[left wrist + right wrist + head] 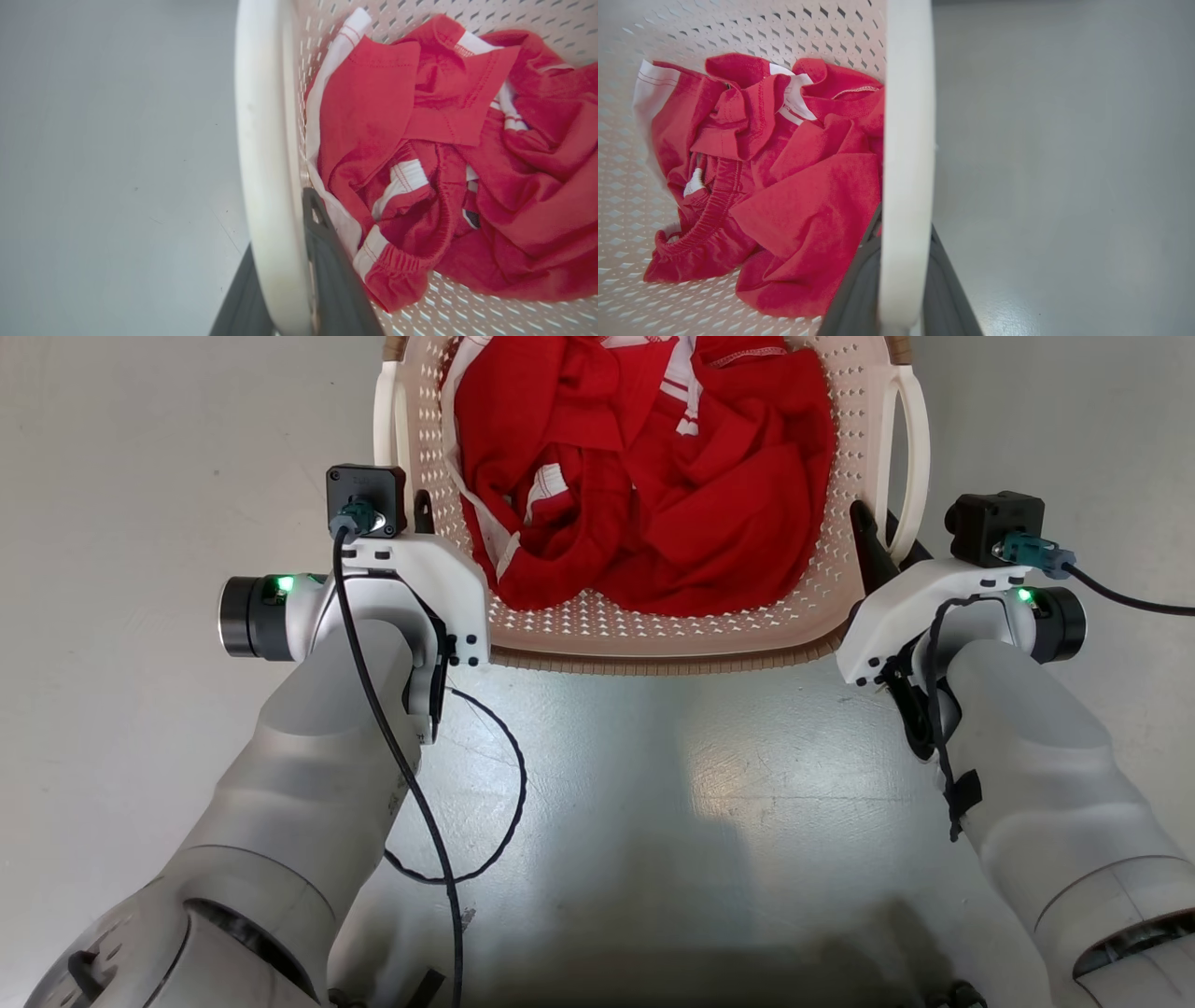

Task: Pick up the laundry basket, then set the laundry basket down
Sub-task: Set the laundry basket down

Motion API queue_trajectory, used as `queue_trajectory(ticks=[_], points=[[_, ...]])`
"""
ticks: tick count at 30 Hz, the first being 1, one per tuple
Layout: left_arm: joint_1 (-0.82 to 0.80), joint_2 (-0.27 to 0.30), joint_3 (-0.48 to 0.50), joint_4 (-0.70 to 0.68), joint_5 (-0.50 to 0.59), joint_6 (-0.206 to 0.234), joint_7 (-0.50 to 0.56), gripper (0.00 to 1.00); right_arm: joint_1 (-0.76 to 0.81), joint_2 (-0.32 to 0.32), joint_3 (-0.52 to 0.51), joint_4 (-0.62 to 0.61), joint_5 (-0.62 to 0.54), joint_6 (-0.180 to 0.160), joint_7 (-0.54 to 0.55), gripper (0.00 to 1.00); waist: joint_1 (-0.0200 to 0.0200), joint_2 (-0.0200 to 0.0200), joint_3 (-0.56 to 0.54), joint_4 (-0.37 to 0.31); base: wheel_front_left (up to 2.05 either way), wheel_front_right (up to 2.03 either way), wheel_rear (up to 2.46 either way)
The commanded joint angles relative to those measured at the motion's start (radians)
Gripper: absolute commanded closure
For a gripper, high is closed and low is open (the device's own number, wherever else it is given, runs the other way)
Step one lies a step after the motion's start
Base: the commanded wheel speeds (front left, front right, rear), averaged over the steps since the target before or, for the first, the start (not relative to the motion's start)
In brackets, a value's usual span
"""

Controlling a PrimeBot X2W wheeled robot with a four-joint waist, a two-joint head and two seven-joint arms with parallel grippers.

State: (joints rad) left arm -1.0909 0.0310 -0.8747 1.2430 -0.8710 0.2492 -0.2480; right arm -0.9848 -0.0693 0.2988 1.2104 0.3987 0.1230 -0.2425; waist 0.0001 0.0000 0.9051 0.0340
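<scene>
A cream-white perforated laundry basket point(653, 630) with a brown woven-look rim sits straight ahead of the robot, between its two arms, over a pale grey floor point(140, 448). Whether it rests on that floor cannot be told. Inside lies a crumpled heap of red clothes point(672, 495) with white trim. The left gripper point(417, 513) pinches the left loop handle point(261, 116), one dark finger on each side. The right gripper point(880, 537) pinches the right loop handle point(908, 116) likewise. A black cable point(509, 803) loops beside the left forearm.

Clothes point(644, 476) lie in the laundry basket point(653, 633)
</scene>
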Motion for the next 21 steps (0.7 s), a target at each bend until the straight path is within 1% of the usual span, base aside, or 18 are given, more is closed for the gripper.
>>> queue_trajectory(ticks=[1, 5, 6, 7, 8, 9, 10, 21], points=[[0.013, 0.038, 0.017, 0.011, 0.004, 0.007, -0.014, 1.0, 0.058, 0.019, 0.026, -0.007, 0.006, 0.008, -0.019, 1.0, 0.0, 0.0, 0.0, 0.0, 0.0, 0.0, 0.0], [0.011, 0.035, 0.018, 0.019, 0.002, 0.003, -0.014, 1.0, 0.058, 0.019, 0.036, -0.002, 0.018, 0.008, -0.019, 1.0, 0.0, 0.0, 0.003, -0.002, 0.0, 0.0, 0.0], [0.008, 0.034, 0.02, 0.02, 0.003, 0.004, -0.014, 0.76, 0.057, 0.019, 0.035, 0.002, 0.023, 0.008, -0.019, 1.0, 0.0, 0.0, 0.005, -0.003, 0.0, 0.0, 0.0], [0.004, 0.034, 0.023, 0.018, 0.004, 0.008, -0.014, 0.65, 0.056, 0.019, 0.032, 0.007, 0.029, 0.008, -0.019, 0.75, 0.0, 0.0, 0.007, -0.004, 0.0, 0.0, 0.0], [0.003, 0.034, 0.026, 0.017, 0.005, 0.009, -0.014, 0.05, 0.054, 0.019, 0.03, 0.011, 0.032, 0.008, -0.019, 0.55, 0.0, 0.0, 0.008, -0.004, 0.0, 0.0, 0.0], [0.005, 0.033, 0.028, 0.018, 0.003, 0.006, -0.014, 0.0, 0.053, 0.019, 0.029, 0.014, 0.035, 0.008, -0.019, 0.07, 0.0, 0.0, 0.01, -0.004, 0.0, 0.0, 0.0], [0.006, 0.032, 0.029, 0.019, 0.003, 0.005, -0.014, 0.0, 0.051, 0.019, 0.028, 0.018, 0.035, 0.008, -0.019, 0.0, 0.0, 0.0, 0.011, -0.005, 0.0, 0.0, 0.0], [0.011, 0.026, 0.045, 0.016, 0.007, 0.0, -0.014, 0.0, 0.041, 0.019, -0.018, 0.032, 0.005, 0.008, -0.019, 0.0, 0.0, 0.0, 0.024, -0.005, 0.0, 0.0, 0.0]])
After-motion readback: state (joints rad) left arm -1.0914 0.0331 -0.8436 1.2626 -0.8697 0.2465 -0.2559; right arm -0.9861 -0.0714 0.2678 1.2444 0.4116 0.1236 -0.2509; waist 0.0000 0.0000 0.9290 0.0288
